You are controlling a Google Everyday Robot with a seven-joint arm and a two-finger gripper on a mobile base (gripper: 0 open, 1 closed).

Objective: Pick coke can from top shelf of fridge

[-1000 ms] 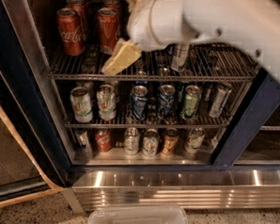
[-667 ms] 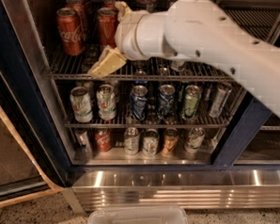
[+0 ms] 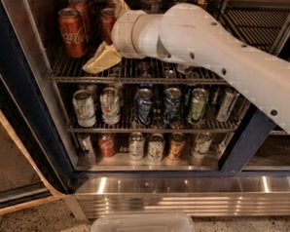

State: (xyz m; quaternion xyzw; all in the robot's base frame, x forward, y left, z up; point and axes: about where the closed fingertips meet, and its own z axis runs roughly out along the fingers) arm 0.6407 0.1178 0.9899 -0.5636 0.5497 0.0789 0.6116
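Camera view, looking down into the open fridge (image 3: 146, 189). The white arm (image 3: 212, 43) reaches in from the right across the top shelf (image 3: 186, 81), and the hand (image 3: 101, 33) is at the shelf's left end. Its tan fingers (image 3: 102, 60) are spread wide, one low over the rack wires and the other high toward the back. The hand is open, with nothing gripped that shows.

The coke can (image 3: 108, 23) stands upright on the top shelf and shows in the gap between the two fingers. Whether it sits truly between them or a little behind, cannot tell. A neighbour can (image 3: 73, 32), also red, stands just left of the hand and apart from it, at the front-left corner.

Judgement: the wide spread is set to take the can's body from the side, and the wrist comes in level to clear the cans around it.

The lower racks (image 3: 149, 130) hold mixed cans. A clear tub (image 3: 144, 229) sits on the floor in front.
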